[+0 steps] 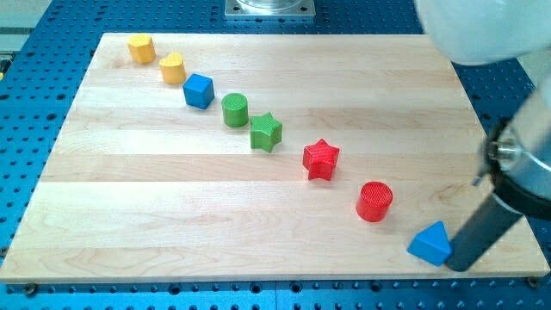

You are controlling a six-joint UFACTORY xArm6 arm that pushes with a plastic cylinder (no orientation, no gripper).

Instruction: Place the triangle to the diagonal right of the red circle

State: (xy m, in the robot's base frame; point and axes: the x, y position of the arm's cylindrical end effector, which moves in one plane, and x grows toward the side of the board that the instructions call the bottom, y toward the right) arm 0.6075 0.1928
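My tip (456,267) has no gripper; it touches the blue triangle (430,244), just down-right of the red circle (374,201)

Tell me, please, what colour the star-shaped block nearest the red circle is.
Red. The red star lies up-left of the red circle in the camera view, the only view.

Blue triangle (430,244), red circle (374,201), pale wooden board (172,215)
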